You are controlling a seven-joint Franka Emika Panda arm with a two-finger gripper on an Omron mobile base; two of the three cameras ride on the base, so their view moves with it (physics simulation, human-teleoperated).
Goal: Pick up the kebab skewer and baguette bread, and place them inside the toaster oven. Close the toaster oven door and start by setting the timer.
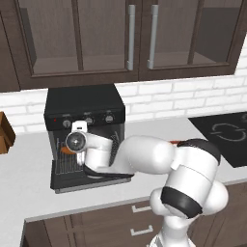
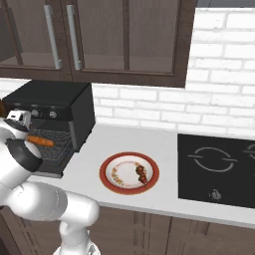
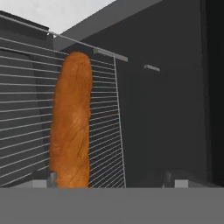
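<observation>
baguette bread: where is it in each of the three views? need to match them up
Left base view: baguette bread, an orange sliver at left, mostly behind the hand.
Right base view: far left, on the wire rack.
Hand view: left of centre, running up the picture.
Shared landmark: the toaster oven and its rack.

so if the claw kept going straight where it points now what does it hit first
Most likely the baguette bread lying on the wire rack just ahead of the open claw; beyond it are the rack and the toaster oven left side wall, though depth is hard to judge.
</observation>
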